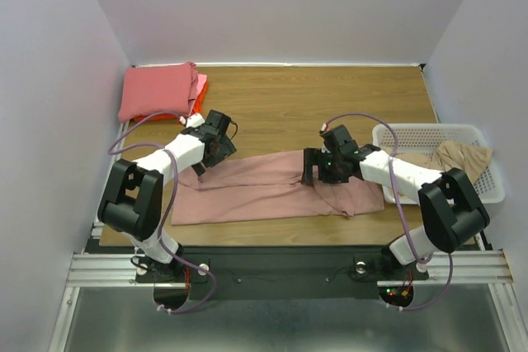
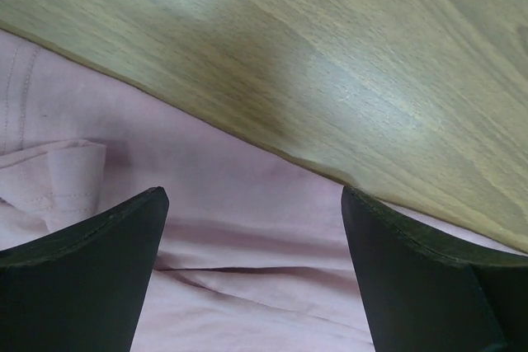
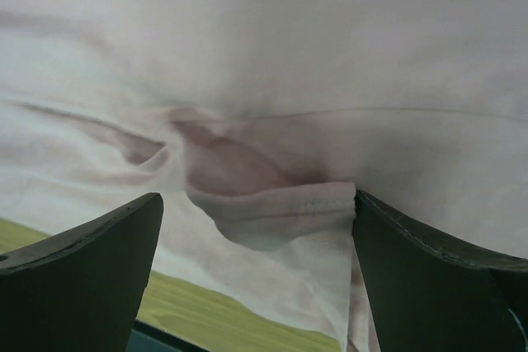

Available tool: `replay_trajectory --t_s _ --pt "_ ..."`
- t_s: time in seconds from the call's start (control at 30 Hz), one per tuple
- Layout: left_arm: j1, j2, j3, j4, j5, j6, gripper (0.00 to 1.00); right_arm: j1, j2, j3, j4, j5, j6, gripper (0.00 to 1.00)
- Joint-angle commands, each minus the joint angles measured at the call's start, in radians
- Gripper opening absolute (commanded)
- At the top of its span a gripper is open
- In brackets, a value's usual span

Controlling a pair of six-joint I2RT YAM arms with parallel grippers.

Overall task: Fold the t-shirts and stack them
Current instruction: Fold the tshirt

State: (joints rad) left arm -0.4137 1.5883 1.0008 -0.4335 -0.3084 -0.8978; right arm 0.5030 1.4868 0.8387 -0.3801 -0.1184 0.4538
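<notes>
A dusty pink t-shirt [image 1: 264,187] lies spread in a long band across the middle of the table. My left gripper [image 1: 203,162] is open and low over the shirt's left part. In the left wrist view [image 2: 256,228] pink cloth [image 2: 247,286] lies between the wide-apart fingers [image 2: 82,278]. My right gripper [image 1: 312,172] is open over the shirt's right part. In the right wrist view [image 3: 257,212] a raised stitched hem fold [image 3: 280,208] lies between the fingers and touches the right finger [image 3: 429,286]. A tan t-shirt [image 1: 464,158] lies in the basket.
A folded stack sits at the back left, a coral-red t-shirt [image 1: 157,92] on top with pink [image 1: 200,88] and orange [image 1: 148,116] edges below. A white mesh basket [image 1: 429,133] stands at the right edge. Bare wood [image 1: 313,105] lies behind the shirt.
</notes>
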Motion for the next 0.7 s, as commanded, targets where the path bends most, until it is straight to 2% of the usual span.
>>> replay_trajectory --t_s 0.0,0.27,0.43,0.57,0.67 --pt "-0.005 -0.048 -0.043 -0.02 -0.029 -0.003 0.98 0.052 -0.011 0.01 0.066 -0.049 -0.015 1.0" --pt "0.001 -0.175 -0.189 -0.085 -0.092 -0.061 0.98 0.164 -0.126 -0.081 0.067 -0.199 0.005 1.0" --pt "0.021 -0.218 -0.237 -0.155 -0.123 -0.108 0.98 0.227 -0.152 -0.13 0.067 -0.23 0.006 1.0" --pt "0.026 -0.287 -0.272 -0.209 -0.116 -0.142 0.98 0.233 -0.197 -0.141 0.066 -0.244 -0.007 1.0" --pt "0.026 -0.339 -0.281 -0.284 -0.162 -0.187 0.98 0.235 -0.238 -0.13 0.067 -0.271 -0.029 1.0"
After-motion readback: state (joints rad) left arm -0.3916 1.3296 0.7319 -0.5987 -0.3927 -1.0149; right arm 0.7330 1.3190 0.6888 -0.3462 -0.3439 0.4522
